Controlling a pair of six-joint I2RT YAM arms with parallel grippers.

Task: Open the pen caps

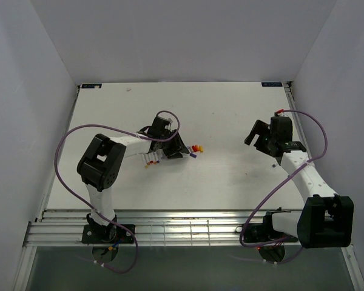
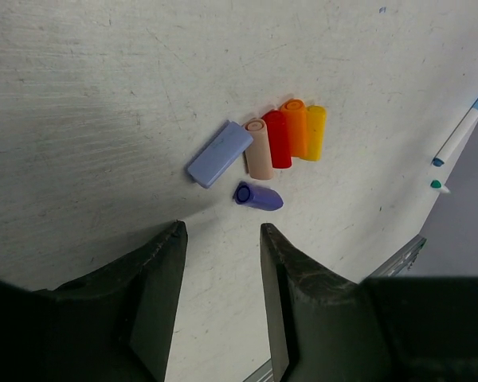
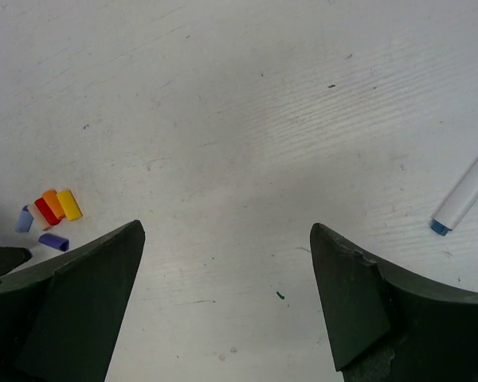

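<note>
Both claws released, empty: left gripper (image 2: 221,231) just short of the pen caps (image 2: 277,139), six loose in a huddle on the table (image 2: 103,95), right gripper (image 3: 227,229) near a still-capped blue-tipped pen (image 3: 470,187); any pen not yet uncapped, I'd pin barrel, pull axially.

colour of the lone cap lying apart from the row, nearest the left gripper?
The cap is purple; clearest in the left wrist view.
</note>
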